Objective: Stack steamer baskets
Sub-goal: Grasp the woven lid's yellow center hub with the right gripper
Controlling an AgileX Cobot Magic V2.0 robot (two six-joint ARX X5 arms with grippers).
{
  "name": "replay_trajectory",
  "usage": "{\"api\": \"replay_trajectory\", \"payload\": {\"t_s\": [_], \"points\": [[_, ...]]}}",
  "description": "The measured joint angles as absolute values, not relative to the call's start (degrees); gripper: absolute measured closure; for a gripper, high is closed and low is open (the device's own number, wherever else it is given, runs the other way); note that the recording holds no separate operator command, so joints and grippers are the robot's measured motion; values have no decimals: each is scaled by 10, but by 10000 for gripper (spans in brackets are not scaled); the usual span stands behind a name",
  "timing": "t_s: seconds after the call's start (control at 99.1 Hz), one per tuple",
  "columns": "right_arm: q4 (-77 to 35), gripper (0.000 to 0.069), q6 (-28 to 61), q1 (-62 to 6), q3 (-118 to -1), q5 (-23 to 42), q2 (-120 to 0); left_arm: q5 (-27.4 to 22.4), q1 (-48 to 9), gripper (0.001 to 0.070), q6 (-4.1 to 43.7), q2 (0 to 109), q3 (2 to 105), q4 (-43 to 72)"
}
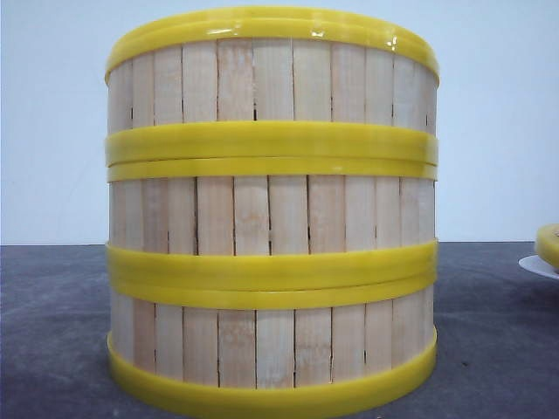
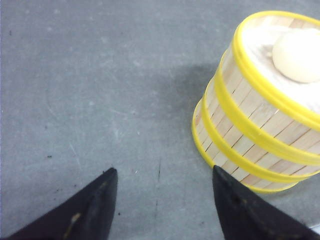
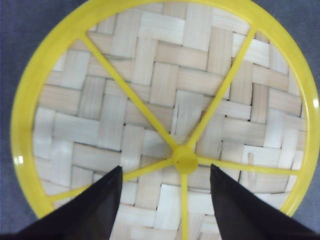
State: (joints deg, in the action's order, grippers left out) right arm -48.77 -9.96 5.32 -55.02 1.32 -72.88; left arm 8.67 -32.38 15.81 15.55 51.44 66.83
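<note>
Yellow-rimmed steamer baskets [image 1: 271,218] stacked 3 high, unlabelled.

Lab-like test bench: bare grey tabletop [image 1: 489,349], plain white wall [image 1: 52,113].

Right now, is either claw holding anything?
No. The left gripper hangs open over bare table, and the right gripper hangs open above a round woven lid.
</note>
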Motion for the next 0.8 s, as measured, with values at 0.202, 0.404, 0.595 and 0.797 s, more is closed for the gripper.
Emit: {"api": "replay_trajectory", "payload": {"t_s": [0.202,0.404,0.595,0.797], "points": [[-480,413,-100,57,-550,13,-751,87,-324,353,158,156,514,685],[-478,462,-100,59,-550,17,-759,87,-324,353,157,156,514,686],[-475,569,-100,64,-550,20,-759,87,-324,353,157,156,514,686],[-475,626,-99,65,-550,19,-759,87,-324,353,157,156,514,686]]}}
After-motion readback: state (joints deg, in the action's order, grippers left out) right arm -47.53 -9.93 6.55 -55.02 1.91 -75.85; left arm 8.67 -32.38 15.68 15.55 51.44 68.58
